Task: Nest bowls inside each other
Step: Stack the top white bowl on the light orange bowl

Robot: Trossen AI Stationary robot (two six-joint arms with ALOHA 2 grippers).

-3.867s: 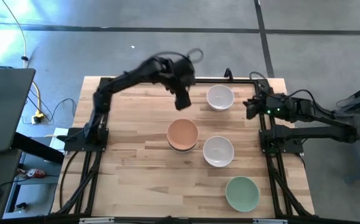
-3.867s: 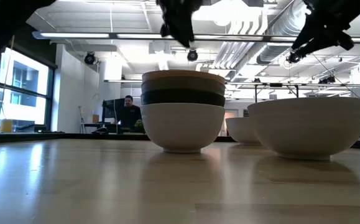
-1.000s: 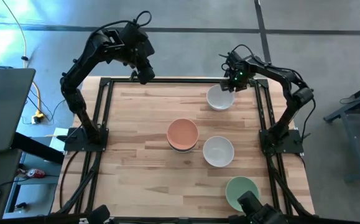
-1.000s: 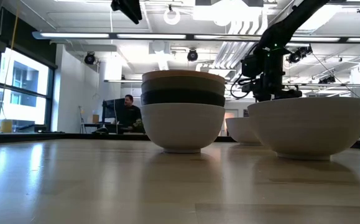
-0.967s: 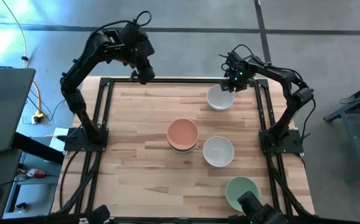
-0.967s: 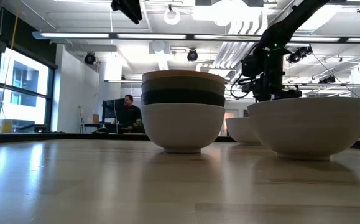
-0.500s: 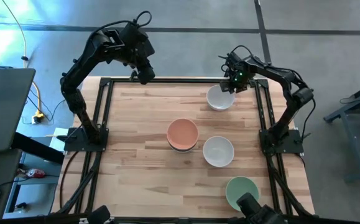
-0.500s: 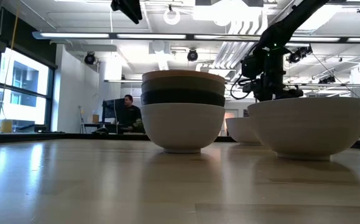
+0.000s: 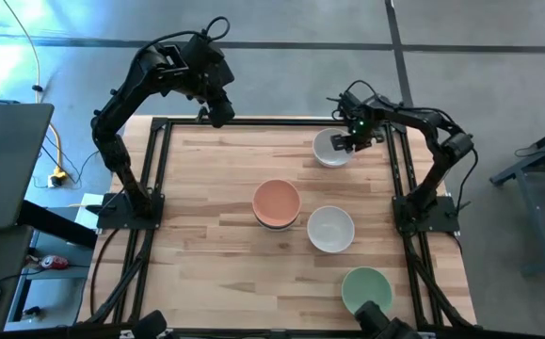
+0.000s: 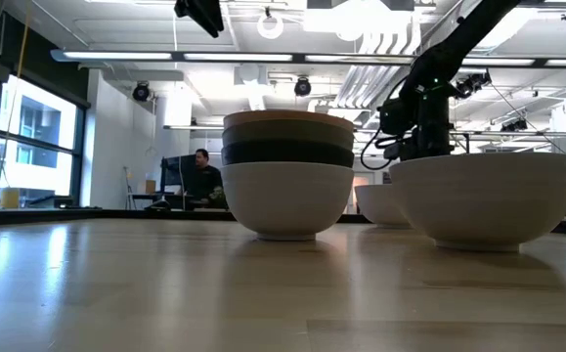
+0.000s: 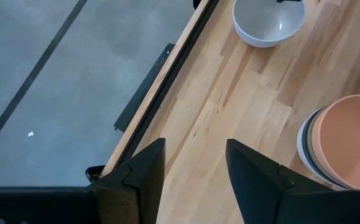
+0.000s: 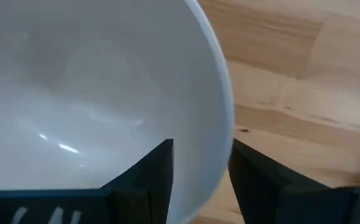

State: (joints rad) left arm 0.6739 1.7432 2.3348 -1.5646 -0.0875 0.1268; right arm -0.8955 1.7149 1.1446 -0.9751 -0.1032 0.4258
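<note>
A stack of bowls [image 9: 277, 203] with the peach-orange one on top stands mid-table; in the low view the stack [image 10: 287, 176] shows a white bowl lowest, then a black and an olive-grey one. A white bowl [image 9: 330, 229] and a pale green bowl [image 9: 366, 290] rest apart nearer the near edge. My right gripper [image 9: 347, 141] is open over the far white bowl [image 9: 331, 149]. In the right wrist view its fingers [image 12: 201, 144] stand on either side of the rim [image 12: 220, 93], one inside and one outside. My left gripper [image 9: 217, 111] waits open, high over the table's far edge.
The black frame rails [image 9: 159, 169] run along the table's left, right and far edges. A dark object [image 9: 377, 322] shows at the near edge beside the green bowl. Bare wood [image 9: 206, 245] lies left of the stack. A person [image 10: 202, 176] sits in the room beyond.
My right gripper has come down and slightly toward the near edge, from above the far edge onto the far white bowl, so that its open fingers now stand astride the rim. The bowls have stayed where they were.
</note>
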